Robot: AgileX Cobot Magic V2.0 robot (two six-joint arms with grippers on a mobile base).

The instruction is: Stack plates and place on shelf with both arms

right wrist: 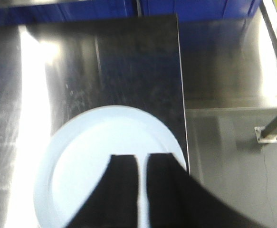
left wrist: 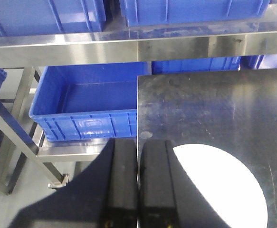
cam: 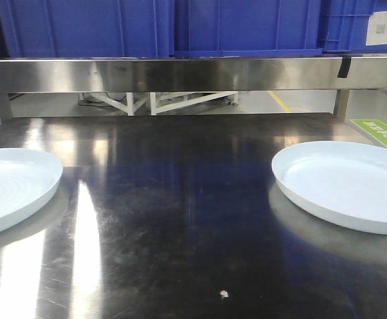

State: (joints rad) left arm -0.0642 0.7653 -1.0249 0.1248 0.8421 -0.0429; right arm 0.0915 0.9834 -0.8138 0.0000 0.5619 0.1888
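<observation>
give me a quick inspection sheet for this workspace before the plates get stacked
surface: steel table, glossy, glare streaks.
job's things: left plate, ridged, and right plate, smooth, lie flat, far apart; not stacked.
clutter: one white speck near the front edge.
claws: left claw shut, over the table's left edge beside its plate; right claw shut, above the right plate; both hold nothing.
cables: dark cable on the floor behind the table.
surroundings: steel shelf above the back, blue bins on it; low bin on a rack left of the table.
</observation>
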